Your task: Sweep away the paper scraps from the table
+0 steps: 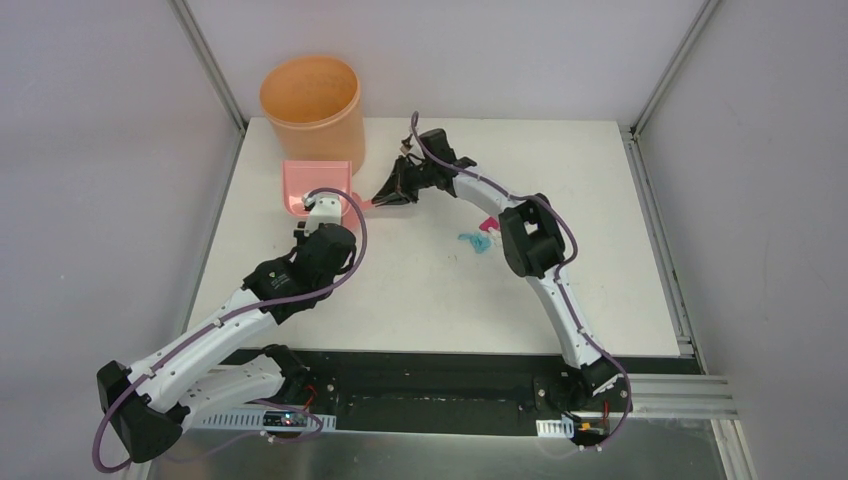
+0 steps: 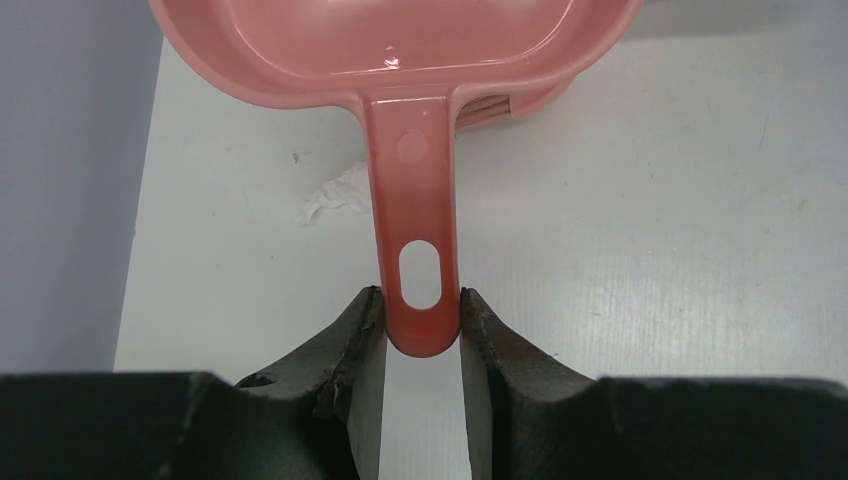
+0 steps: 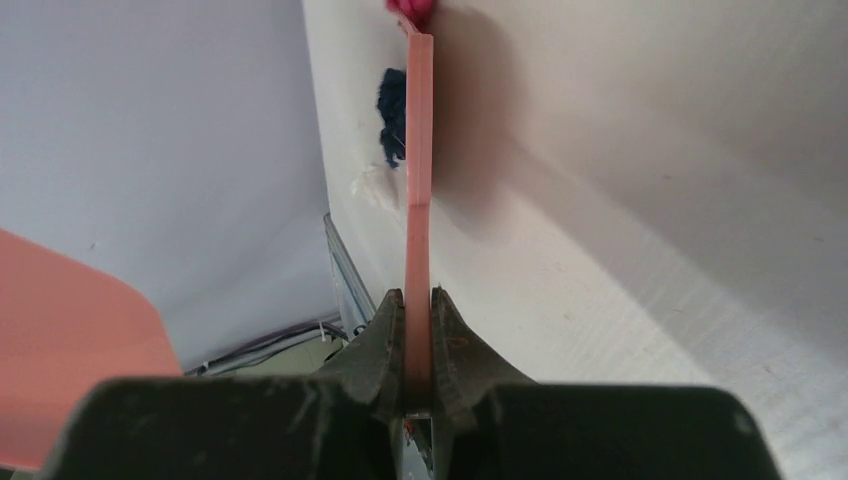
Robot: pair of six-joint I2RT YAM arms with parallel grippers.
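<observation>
My left gripper (image 2: 422, 320) is shut on the end of the salmon-pink dustpan's handle (image 2: 415, 225). The dustpan (image 1: 318, 183) is held up above the table's (image 1: 420, 290) back left, next to the bucket. Just right of the pan, my right gripper (image 1: 395, 190) (image 3: 418, 300) is shut on the salmon-pink brush (image 3: 418, 170), seen edge-on; its tip (image 1: 362, 203) is beside the pan. Paper scraps: a light blue wad (image 1: 474, 241) and a magenta wad (image 1: 490, 228) lie by the right forearm. A white wad (image 2: 335, 195) lies left of the handle. Dark (image 3: 392, 115), white (image 3: 372, 185) and magenta (image 3: 412, 8) wads lie near the brush's far end.
An orange bucket (image 1: 310, 98) stands at the back left corner behind the dustpan. Metal frame posts (image 1: 212, 62) rise at the back corners, with grey walls around. The right arm's elbow (image 1: 528, 240) hangs over mid-table.
</observation>
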